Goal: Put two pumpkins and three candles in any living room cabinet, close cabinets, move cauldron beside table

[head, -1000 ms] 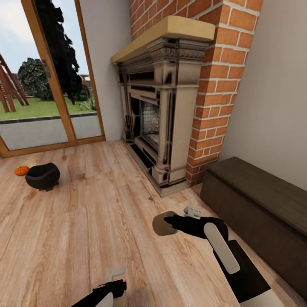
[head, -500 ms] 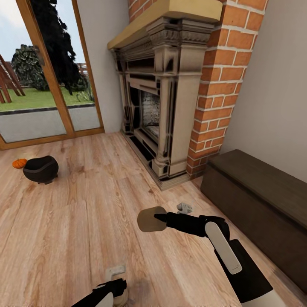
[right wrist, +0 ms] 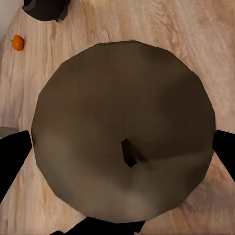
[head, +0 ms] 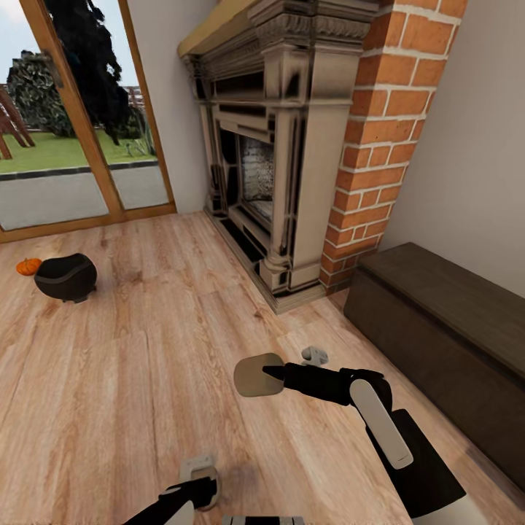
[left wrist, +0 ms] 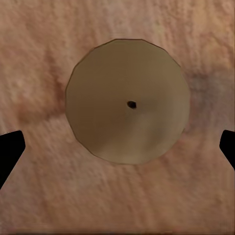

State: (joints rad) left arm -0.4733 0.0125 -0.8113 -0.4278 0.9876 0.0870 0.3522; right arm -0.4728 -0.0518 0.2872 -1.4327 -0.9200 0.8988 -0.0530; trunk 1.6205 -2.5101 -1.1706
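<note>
Head view, nearest first: the left claw [head: 198,487] is seen at the bottom edge, low over the wooden floor [head: 131,379], with a pale candle [head: 197,465] at its tip. In the left wrist view that candle [left wrist: 128,102] is seen end-on as a beige disc with a dark wick dot, between two black fingertips [left wrist: 10,149] that stand wide apart at the picture's edges, clear of the candle on both sides; the left claw [left wrist: 117,149] is wide open and nothing is gripped.

A little farther on, the right claw [head: 273,375] is held out over the floor with a second candle [head: 257,375] at its tip. In the right wrist view this candle [right wrist: 122,132] looms close as a grey-brown disc, and the black fingertips [right wrist: 12,156] are set against its two sides; the right claw [right wrist: 122,156] is closed around the candle. The small grey piece just behind the right arm is part of the right claw.

To the right, the long dark-brown cabinet [head: 445,328] stands against the wall, its front closed. Beyond it a stone fireplace [head: 284,160] is set in a brick chimney.

Far left, the black cauldron [head: 65,277] sits on the floor, with an orange pumpkin [head: 28,267] just beside it, before a glass door [head: 73,146].
</note>
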